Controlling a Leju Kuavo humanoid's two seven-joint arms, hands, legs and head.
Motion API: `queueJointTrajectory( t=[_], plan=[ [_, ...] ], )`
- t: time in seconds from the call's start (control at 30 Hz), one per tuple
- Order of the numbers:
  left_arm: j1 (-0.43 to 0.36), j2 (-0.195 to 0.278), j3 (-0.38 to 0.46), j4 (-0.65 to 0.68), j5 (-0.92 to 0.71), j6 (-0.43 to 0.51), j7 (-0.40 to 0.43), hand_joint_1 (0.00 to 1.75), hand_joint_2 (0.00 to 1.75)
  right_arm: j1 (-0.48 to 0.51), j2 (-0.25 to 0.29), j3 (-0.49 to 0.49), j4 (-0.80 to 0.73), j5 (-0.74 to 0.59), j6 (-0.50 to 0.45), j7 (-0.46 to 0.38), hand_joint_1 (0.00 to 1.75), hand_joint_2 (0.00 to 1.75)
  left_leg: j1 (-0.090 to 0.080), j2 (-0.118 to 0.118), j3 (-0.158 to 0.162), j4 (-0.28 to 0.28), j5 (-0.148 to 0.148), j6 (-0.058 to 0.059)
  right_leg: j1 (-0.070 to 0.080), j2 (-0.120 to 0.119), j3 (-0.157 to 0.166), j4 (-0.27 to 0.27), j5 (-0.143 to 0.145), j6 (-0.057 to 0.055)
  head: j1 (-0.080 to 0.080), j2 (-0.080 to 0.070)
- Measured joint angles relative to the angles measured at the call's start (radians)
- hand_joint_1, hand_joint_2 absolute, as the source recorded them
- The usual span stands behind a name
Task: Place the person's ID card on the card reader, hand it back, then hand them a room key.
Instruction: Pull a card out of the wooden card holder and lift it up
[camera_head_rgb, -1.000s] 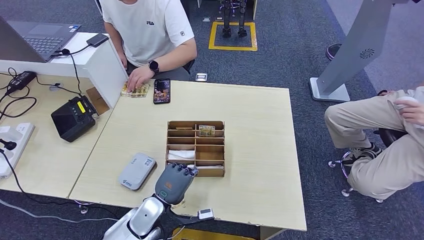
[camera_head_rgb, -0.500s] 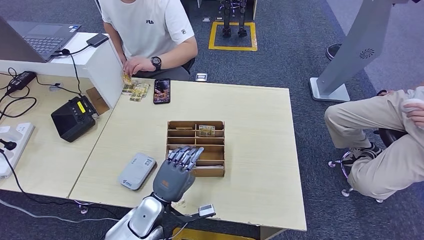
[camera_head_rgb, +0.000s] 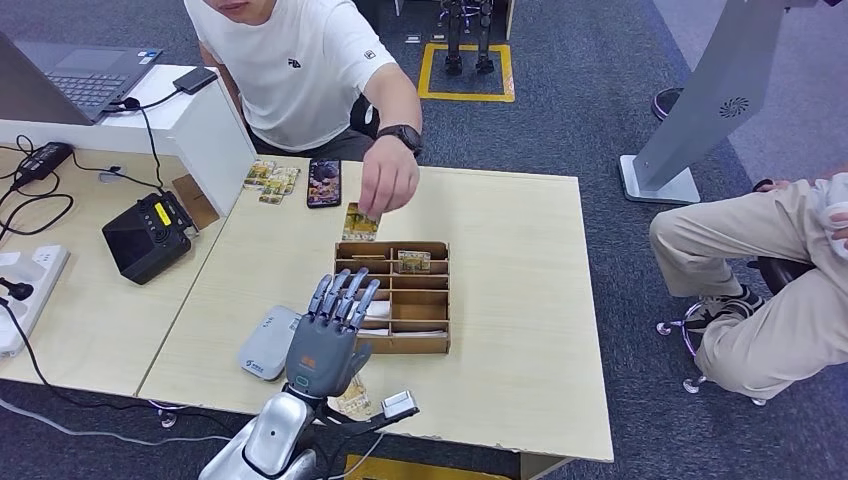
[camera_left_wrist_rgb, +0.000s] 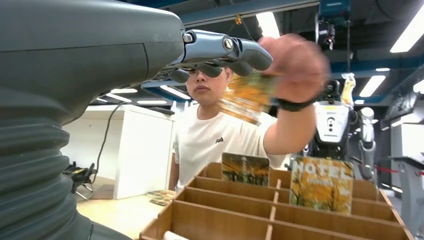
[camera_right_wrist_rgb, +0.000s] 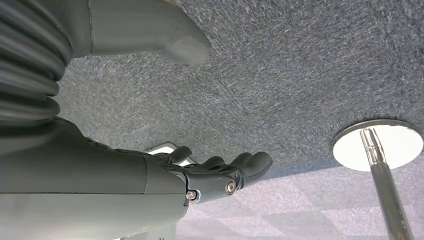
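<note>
left hand (camera_head_rgb: 325, 345) fingers (camera_head_rgb: 345, 292) spread, released, over wooden organizer (camera_head_rgb: 430, 300) | person's hand (camera_head_rgb: 386, 185) holds picture card (camera_head_rgb: 360, 223) above organizer | right hand (camera_right_wrist_rgb: 210, 177) released, fingers apart

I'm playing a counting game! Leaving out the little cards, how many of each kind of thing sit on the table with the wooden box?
Wooden box: 1
Phone: 1
Grey card reader: 1
Total: 3

Left robot hand (camera_head_rgb: 325, 340): silver arm is reaching up from below, palm facing down, fingers (camera_head_rgb: 340, 295) stretching forward and spread apart, gripping nothing. Right robot hand (camera_right_wrist_rgb: 215, 175): is hanging beside the body, fingers loosely extended and slightly curled, gripping nothing.
</note>
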Motion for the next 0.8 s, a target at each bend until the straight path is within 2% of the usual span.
queueJointTrajectory(
  t=[0.8],
  plan=[
    [0.027, -0.001, 0.035, -0.053, -0.002, 0.0, -0.003, 0.0, 1.75, 0.0, 0.0, 0.0, 0.0, -0.001, 0.0, 0.008, 0.0, 1.75, 0.0, 0.0, 0.0, 0.0, 0.0, 0.0, 0.0, 0.0, 0.0, 0.0, 0.0, 0.0, 0.0, 0.0]
  ],
)
